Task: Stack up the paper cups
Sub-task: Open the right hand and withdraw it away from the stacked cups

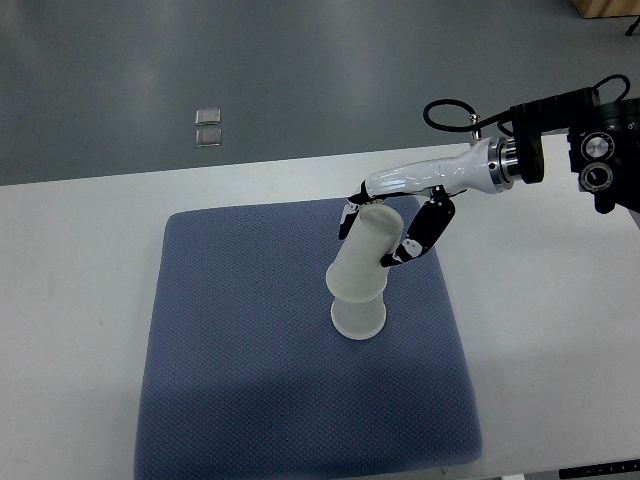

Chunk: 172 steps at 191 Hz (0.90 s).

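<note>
One white paper cup stands mouth down on the blue mat [230, 340], and my right hand holds another over it. The lower cup [359, 316] rests on the mat near its middle right. The upper cup [364, 258] is held tilted over the lower one, leaning to the upper right. My right hand [385, 230] comes in from the right edge and its fingers are curled around the top of the upper cup. The left arm is out of view.
The mat lies on a white table [80, 280]. Two small shiny squares [208, 126] lie on the grey floor beyond the table's far edge. The right arm's dark wrist housing [600, 160] shows at the right edge.
</note>
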Motion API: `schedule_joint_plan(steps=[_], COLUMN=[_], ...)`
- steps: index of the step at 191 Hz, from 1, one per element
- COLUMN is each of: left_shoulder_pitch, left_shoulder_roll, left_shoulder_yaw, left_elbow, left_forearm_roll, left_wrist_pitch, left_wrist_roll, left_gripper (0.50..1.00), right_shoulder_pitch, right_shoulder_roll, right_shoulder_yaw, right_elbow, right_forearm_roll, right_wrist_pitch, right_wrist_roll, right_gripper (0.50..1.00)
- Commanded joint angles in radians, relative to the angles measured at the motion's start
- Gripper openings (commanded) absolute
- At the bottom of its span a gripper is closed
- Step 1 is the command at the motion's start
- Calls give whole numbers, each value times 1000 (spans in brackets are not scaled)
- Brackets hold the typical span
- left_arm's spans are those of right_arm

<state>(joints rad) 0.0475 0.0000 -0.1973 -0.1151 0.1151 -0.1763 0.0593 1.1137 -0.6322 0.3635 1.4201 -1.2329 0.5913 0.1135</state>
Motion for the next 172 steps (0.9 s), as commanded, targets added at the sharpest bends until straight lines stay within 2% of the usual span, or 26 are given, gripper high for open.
schedule_joint_plan(steps=[1,11,21,64,100,132,153,172], left_shoulder_pitch=[0,0,0,0,0,0,0,0], left_shoulder_roll=[0,0,0,0,0,0,0,0], left_shoulder_yaw=[-1,-1,1,1,1,1,1,-1], left_elbow=[0,0,0,0,0,0,0,0], left_forearm_roll=[0,0,0,0,0,0,0,0], left_wrist_pitch=[0,0,0,0,0,0,0,0], left_wrist_roll=[1,-1,-1,-1,1,-1,1,1], left_gripper=[1000,1000,1000,1000,1000,1000,1000,1000], right_shoulder_pitch=[-6,-8,-9,-9,-17,-74,-166,-196], right_shoulder_roll=[0,-1,-1,-9,-21,-1,74,141], right_shoulder_yaw=[0,0,0,12,68,117,135,140], right_elbow=[0,0,0,5,-41,-193,-349,-452], right_forearm_roll=[0,0,1,6,99,382,690,843], right_wrist_pitch=[-1,1,1,-8,-61,-87,-125,-128], right_wrist_roll=[2,2,2,3,12,15,12,5], right_gripper=[868,907,915,915,915,913,915,915])
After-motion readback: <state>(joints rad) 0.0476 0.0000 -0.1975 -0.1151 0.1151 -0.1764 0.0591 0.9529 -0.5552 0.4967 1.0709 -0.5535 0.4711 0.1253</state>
